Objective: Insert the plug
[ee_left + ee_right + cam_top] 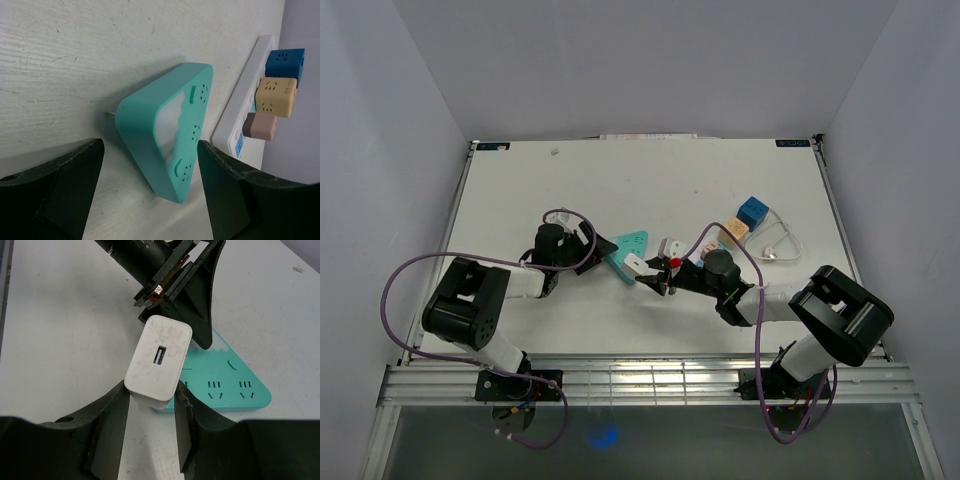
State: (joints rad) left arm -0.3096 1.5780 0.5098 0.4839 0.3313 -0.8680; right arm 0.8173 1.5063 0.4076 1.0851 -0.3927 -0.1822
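Observation:
A teal triangular socket block (630, 247) lies mid-table. In the left wrist view it (170, 127) stands between my left gripper's spread fingers. My left gripper (603, 247) (150, 146) is open and straddles the block's near corner without a visible pinch. My right gripper (647, 274) (150, 412) is shut on a white USB charger plug (638, 265) (159, 360). It holds the plug just over the block's (225, 385) edge, USB port facing the camera and prongs hidden. The left gripper's dark finger (200, 300) rests over the block's far side.
A white power strip (239, 107) carries blue (285, 62), beige (276, 96) and pink (260, 126) cube adapters to the right. The top view shows the blue cube (752, 212) and a coiled white cable (779, 240). Purple arm cables loop at both sides.

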